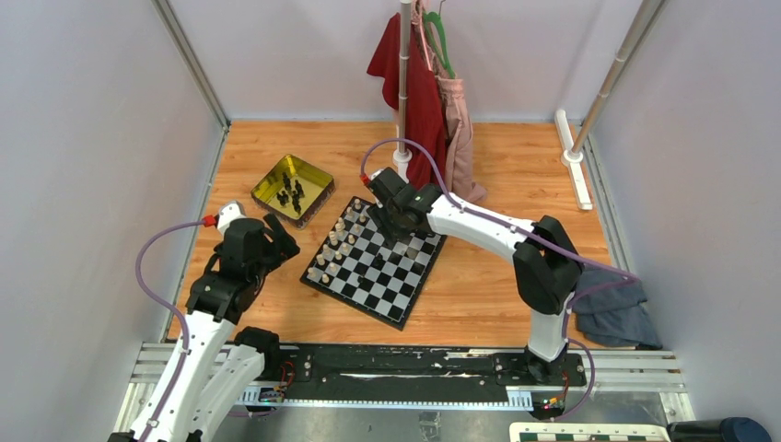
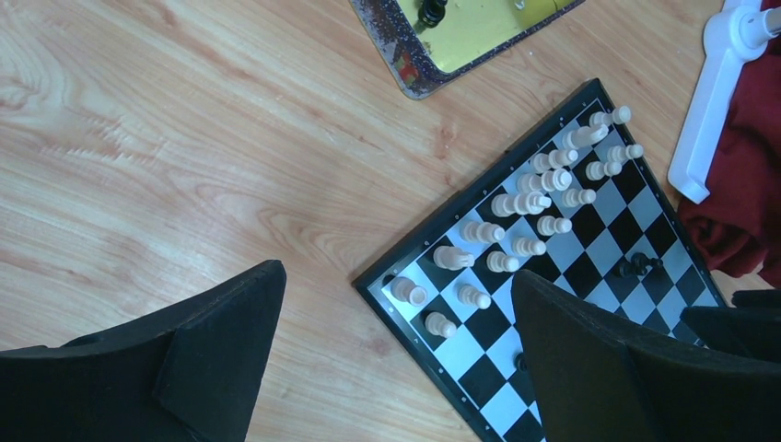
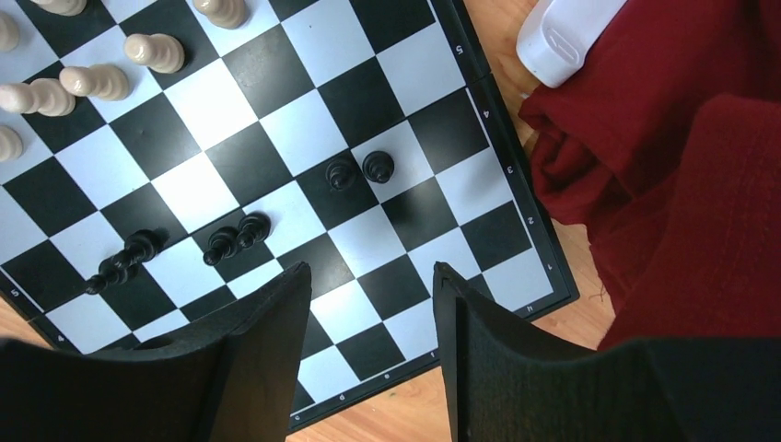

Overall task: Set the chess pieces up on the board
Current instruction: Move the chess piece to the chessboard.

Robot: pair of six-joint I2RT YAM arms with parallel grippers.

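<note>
The chequered board (image 1: 387, 287) lies tilted mid-table. Several black chess pieces (image 3: 238, 238) stand or lie scattered over its middle and right part, two upright ones (image 3: 359, 169) side by side. More black pieces (image 1: 291, 191) lie in the gold tin (image 1: 318, 184) at the back left. My right gripper (image 3: 372, 269) is open and empty, hovering over the board's far edge (image 1: 394, 219). My left gripper (image 2: 398, 276) is open and empty, above the wood by the board's left corner (image 1: 274, 238). The left wrist view shows the board (image 2: 589, 247) and a black piece (image 2: 637, 267).
Cream-white pieces (image 2: 539, 198) fill two rows on the board's left side. The tin's corner (image 2: 414, 69) shows in the left wrist view. A rack pole with a white base (image 1: 402, 158) and red garment (image 1: 419, 92) stand just behind the board. Grey cloth (image 1: 612, 313) lies at the right.
</note>
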